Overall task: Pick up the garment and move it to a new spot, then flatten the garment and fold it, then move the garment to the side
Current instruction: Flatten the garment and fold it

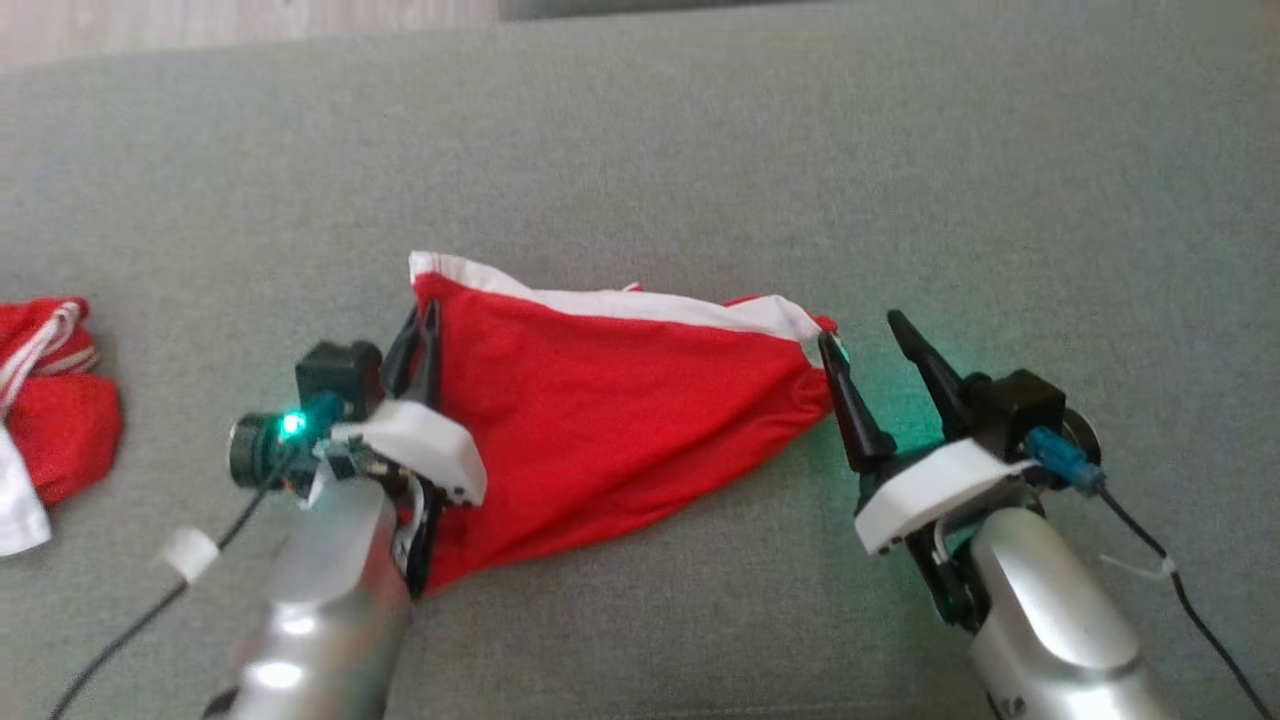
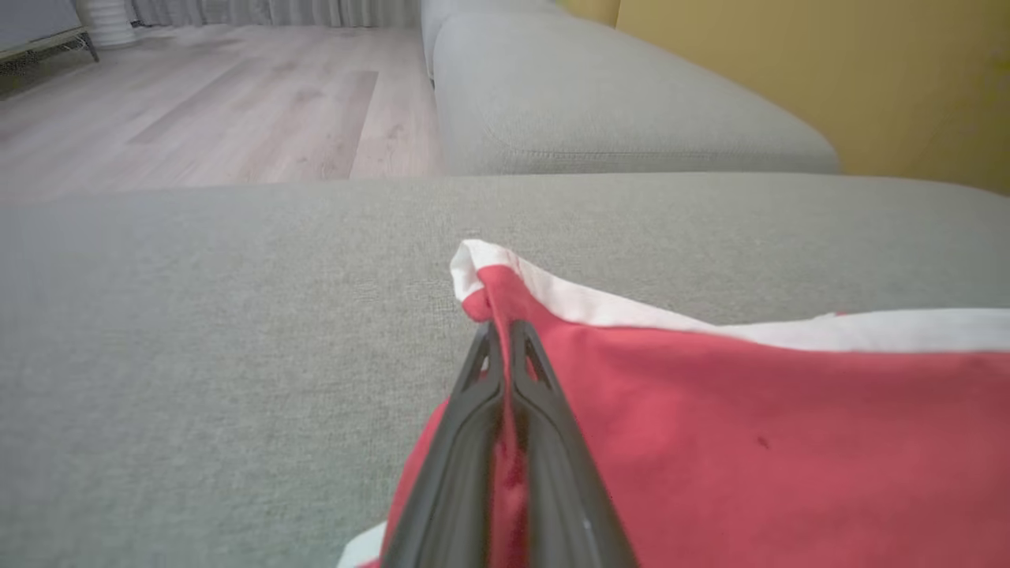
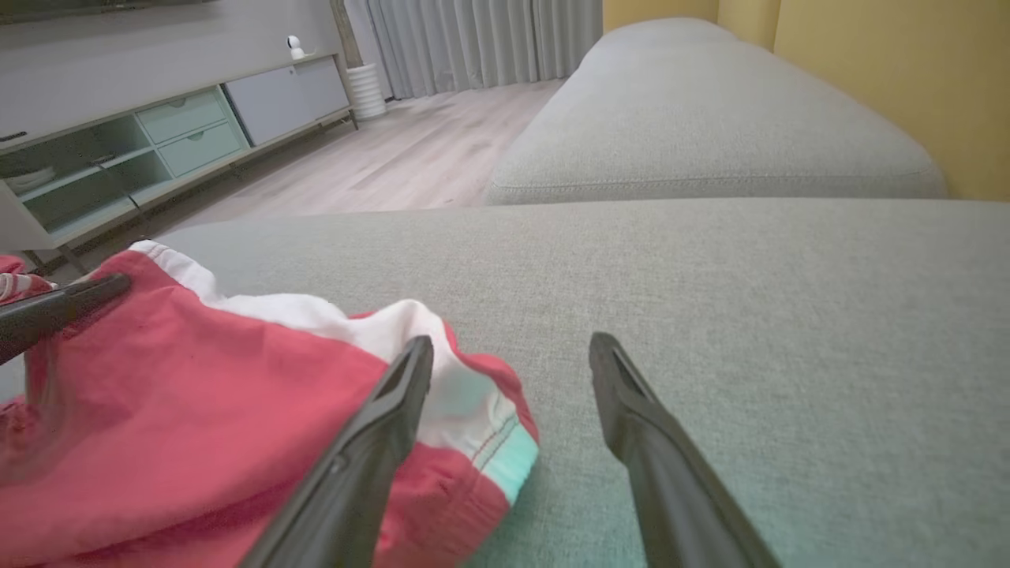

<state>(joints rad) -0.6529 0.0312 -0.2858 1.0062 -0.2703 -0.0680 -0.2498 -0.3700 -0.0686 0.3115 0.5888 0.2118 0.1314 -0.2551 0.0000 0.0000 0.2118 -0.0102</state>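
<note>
The garment (image 1: 610, 400) is red cloth with a white band along its far edge, spread on the grey sofa cushion (image 1: 700, 150). My left gripper (image 1: 422, 325) is shut on its left corner; in the left wrist view the fingers (image 2: 505, 339) pinch red cloth (image 2: 750, 442) just below the white band. My right gripper (image 1: 868, 332) stands open at the garment's right corner, its left finger (image 3: 394, 410) touching the cloth (image 3: 197, 410) and the right finger over bare cushion. The left gripper's dark fingers (image 3: 63, 304) show at the far left of the right wrist view.
A second red and white garment (image 1: 50, 420) lies bunched at the cushion's left edge. Wooden floor (image 2: 197, 102) lies beyond the far edge, with a low cabinet (image 3: 158, 150) and curtains. Another grey cushion (image 3: 710, 126) and a yellow sofa backrest lie to the right.
</note>
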